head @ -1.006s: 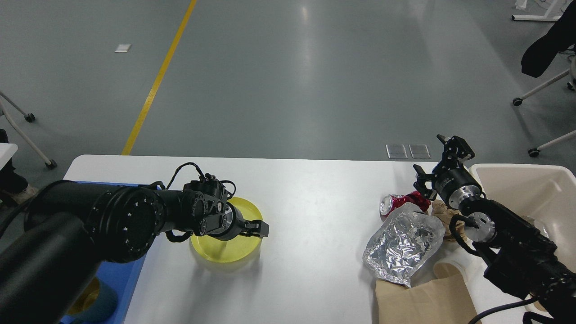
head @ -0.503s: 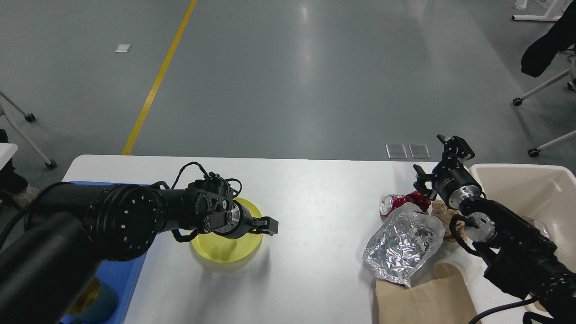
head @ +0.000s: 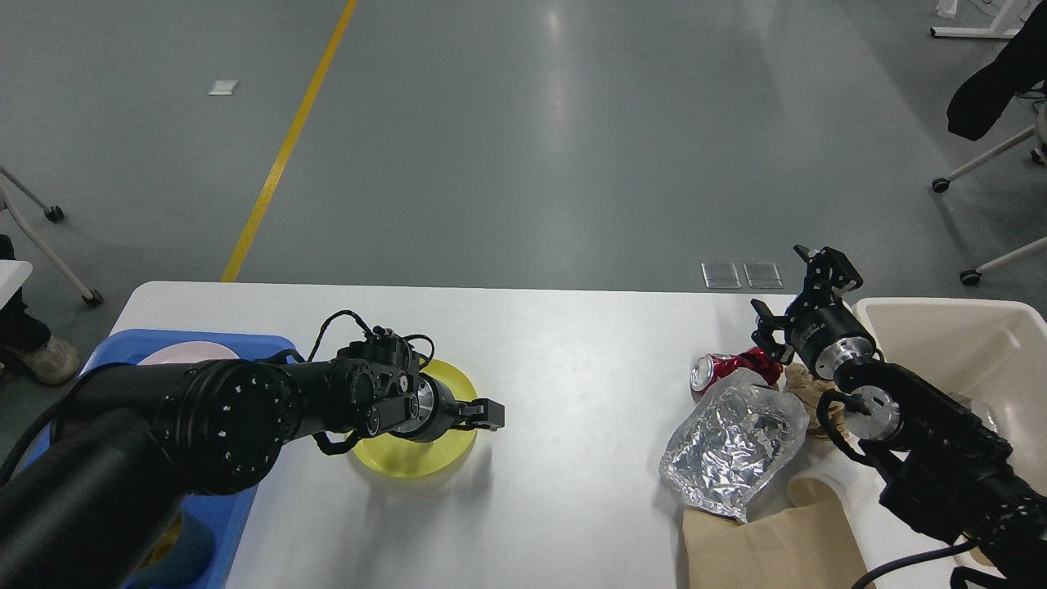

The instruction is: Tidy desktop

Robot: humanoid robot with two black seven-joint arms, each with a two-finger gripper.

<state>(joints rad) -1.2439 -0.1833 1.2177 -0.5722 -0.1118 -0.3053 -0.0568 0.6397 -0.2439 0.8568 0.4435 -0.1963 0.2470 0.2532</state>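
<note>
The white desktop (head: 572, 343) fills the lower half of the head view. A round yellow plate (head: 409, 454) lies flat on its left part. My left gripper (head: 488, 413) hovers over the plate's right rim, pointing right; its fingers overlap from this side, so their gap does not show. At the right lie a crushed red can (head: 724, 366), a crumpled silver foil bag (head: 732, 442), crumpled brown paper (head: 806, 386) and a flat brown paper bag (head: 769, 544). My right gripper (head: 795, 293) stands open above and behind the can, holding nothing.
A beige bin (head: 941, 315) sits at the desktop's right end, behind my right arm. A blue tray (head: 245, 507) at the left edge holds a pink plate (head: 184, 353). Rolling chair legs (head: 973, 168) stand on the floor at far right.
My left gripper slid right along the yellow plate to its right rim, and the arm dropped, uncovering the pink plate in the blue tray. The plate and the right arm stayed put.
</note>
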